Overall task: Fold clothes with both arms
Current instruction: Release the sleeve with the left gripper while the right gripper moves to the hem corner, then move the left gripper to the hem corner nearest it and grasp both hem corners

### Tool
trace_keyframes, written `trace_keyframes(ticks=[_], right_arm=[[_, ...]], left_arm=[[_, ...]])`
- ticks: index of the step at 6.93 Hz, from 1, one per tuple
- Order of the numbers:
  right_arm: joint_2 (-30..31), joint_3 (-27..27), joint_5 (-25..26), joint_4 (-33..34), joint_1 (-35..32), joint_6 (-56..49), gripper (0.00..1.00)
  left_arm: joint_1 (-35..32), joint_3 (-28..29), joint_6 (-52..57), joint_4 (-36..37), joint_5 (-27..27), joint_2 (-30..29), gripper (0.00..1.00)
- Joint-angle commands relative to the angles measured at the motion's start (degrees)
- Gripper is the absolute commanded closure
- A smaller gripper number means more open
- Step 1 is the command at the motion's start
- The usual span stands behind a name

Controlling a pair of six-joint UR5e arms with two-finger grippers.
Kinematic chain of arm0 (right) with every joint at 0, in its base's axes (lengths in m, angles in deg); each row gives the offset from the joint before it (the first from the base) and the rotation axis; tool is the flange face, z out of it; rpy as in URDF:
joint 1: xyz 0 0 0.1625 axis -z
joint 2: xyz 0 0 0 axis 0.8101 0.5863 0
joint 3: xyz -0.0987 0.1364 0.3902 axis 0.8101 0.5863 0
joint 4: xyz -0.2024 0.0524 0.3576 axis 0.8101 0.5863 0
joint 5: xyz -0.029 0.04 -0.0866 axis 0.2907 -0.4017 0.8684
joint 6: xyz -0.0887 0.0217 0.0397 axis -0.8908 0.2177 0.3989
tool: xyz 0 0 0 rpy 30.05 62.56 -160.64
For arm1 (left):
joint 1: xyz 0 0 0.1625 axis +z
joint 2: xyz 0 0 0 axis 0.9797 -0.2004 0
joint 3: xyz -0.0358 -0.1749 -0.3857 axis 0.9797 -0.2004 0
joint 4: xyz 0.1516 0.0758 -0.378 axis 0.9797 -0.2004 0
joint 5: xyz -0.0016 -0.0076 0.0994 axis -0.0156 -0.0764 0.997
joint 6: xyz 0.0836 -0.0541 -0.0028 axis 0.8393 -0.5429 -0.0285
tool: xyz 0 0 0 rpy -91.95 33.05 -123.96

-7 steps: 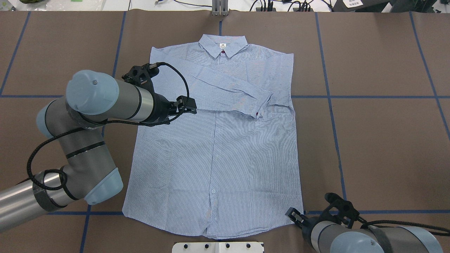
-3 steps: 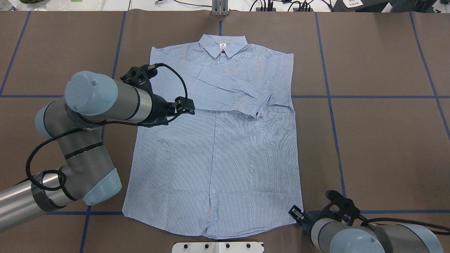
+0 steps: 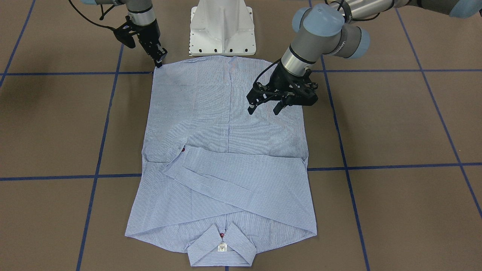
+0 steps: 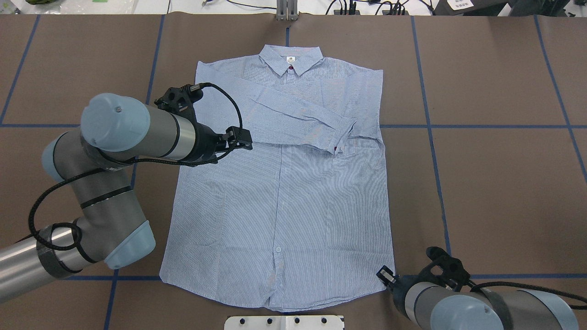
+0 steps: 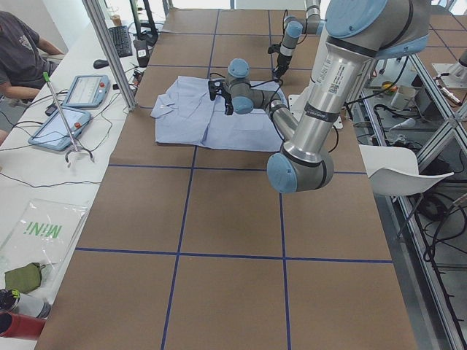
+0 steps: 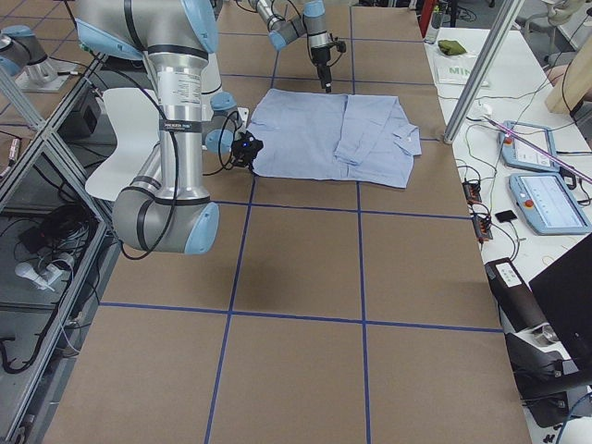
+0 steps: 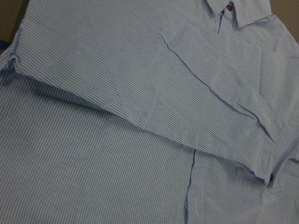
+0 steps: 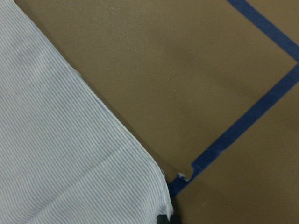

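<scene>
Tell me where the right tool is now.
In the overhead view, the right tool is at the lower right, at the near right hem corner of the shirt, beside a blue tape line.

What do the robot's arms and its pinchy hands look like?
The left arm and right arm are silver-grey tubes with rounded light blue caps at the joints. A black braided cable loops along each. The left gripper and right gripper are black, each with two thin fingers. The right arm has a white sticker with black print.
</scene>
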Motion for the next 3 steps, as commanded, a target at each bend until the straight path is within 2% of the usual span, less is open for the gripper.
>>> trace_keyframes(ticks=[1, 2, 3], right_arm=[[0.21, -1.82, -1.15, 0.00, -2.71, 0.08, 1.00], [0.30, -2.17, -1.33, 0.00, -2.81, -0.01, 1.00], [0.30, -2.53, -1.59, 0.00, -2.99, -0.10, 1.00]], left_arm=[[1.50, -6.83, -3.17, 0.13, 0.00, 7.07, 0.00], [6.21, -10.26, -3.63, 0.13, 1.48, 11.64, 0.00], [10.18, -12.21, -4.25, 0.31, 6.98, 16.13, 0.00]])
